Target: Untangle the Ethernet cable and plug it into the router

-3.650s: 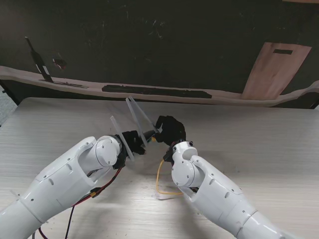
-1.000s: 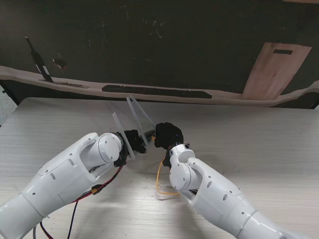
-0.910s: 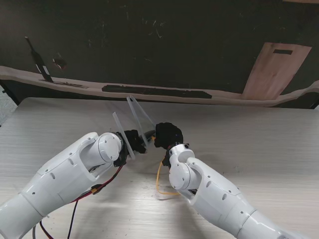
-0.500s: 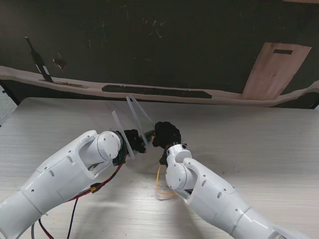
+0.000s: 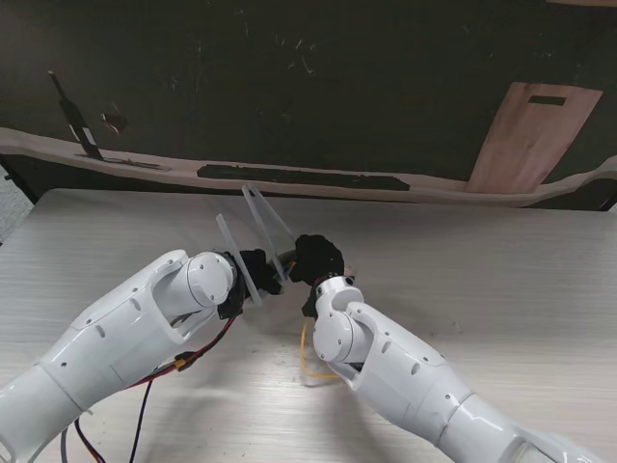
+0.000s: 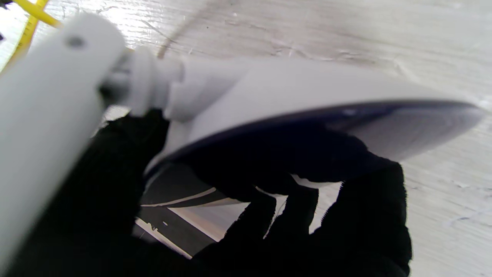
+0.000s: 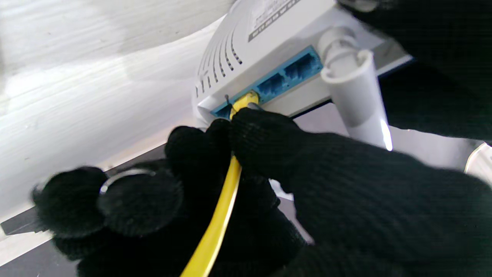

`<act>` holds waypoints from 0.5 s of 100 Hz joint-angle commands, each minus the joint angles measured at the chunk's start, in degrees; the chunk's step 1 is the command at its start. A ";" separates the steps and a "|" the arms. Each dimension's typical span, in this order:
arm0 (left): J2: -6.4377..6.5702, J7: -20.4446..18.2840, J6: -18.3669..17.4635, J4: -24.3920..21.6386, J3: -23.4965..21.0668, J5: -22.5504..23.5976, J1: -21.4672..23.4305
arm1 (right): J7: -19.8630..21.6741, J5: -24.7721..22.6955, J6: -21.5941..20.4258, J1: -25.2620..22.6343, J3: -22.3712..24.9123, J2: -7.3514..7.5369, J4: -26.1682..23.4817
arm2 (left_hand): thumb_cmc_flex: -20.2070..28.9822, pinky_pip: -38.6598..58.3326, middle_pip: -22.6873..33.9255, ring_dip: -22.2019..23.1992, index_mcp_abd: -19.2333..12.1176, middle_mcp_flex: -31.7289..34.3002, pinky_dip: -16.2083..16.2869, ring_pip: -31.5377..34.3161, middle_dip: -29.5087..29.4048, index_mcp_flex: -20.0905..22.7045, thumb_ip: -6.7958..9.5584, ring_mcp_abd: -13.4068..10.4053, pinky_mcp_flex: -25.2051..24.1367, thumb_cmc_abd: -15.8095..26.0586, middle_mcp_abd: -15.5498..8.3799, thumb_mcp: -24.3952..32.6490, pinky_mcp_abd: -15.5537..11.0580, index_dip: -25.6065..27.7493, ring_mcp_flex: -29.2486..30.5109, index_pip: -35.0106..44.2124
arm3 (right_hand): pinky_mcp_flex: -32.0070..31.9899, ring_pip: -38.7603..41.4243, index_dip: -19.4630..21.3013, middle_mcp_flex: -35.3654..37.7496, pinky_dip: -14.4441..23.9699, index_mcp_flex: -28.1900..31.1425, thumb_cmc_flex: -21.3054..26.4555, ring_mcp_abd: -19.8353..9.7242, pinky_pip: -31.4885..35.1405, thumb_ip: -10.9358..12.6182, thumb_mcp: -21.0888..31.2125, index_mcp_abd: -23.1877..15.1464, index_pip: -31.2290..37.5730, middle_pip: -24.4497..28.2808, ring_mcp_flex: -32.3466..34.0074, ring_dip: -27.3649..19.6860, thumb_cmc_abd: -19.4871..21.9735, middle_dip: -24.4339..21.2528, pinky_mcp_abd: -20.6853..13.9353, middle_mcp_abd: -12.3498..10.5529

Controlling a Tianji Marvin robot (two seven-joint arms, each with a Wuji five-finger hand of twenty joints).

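Black-gloved right hand [image 7: 246,184] pinches the yellow Ethernet cable [image 7: 215,227], its plug at a blue port of the white plastic router [image 7: 250,46] — gripped above the desk [image 5: 501,280] by the left hand [image 6: 269,215]. Risk: angled plug jams.

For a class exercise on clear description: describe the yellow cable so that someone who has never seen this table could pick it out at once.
Start at the pale wooden table, where two white arms meet in black-gloved hands around a white router. The cable runs through the right hand to the router's row of blue sockets. It is the only yellow cable there.
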 commanded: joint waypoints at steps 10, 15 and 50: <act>-1.10 -3.61 -0.55 3.12 2.86 -2.09 3.60 | 1.83 1.02 -1.29 -0.85 -1.69 -1.92 1.58 | 25.30 12.97 14.59 5.56 -12.42 13.32 4.84 14.77 6.57 11.64 2.41 -16.16 5.69 11.63 -12.05 11.33 -15.99 4.91 9.89 14.04 | 1.84 2.24 1.90 0.46 1.57 2.48 4.46 -10.15 4.59 0.25 1.89 -4.46 -0.26 3.62 2.01 1.29 3.25 1.55 -1.14 8.78; -1.20 -3.38 -0.84 3.24 2.90 -2.08 3.63 | 1.86 1.11 -1.43 -0.71 -1.87 -2.03 1.87 | 26.40 13.21 14.91 5.64 -12.56 13.98 4.85 15.07 6.70 12.00 2.33 -16.18 6.59 11.67 -12.17 11.44 -16.13 5.19 10.70 14.65 | 1.44 2.24 1.98 0.19 1.72 2.38 4.23 -10.19 4.45 0.25 1.81 -4.50 -0.29 3.64 2.01 1.34 3.66 1.56 -1.55 8.62; -2.09 0.09 -5.49 4.77 2.24 -0.30 4.84 | 1.13 1.84 -2.40 0.04 -2.43 -2.90 3.69 | 31.86 18.44 19.66 7.61 -17.14 22.09 -8.69 16.03 8.87 16.72 -10.64 -19.40 14.51 -0.54 -17.59 27.30 -12.51 10.33 20.77 24.51 | 0.57 2.05 2.55 -0.60 2.73 2.04 3.94 -10.74 4.17 0.51 1.80 -4.65 -0.36 4.28 2.06 1.31 4.76 1.60 -2.92 8.50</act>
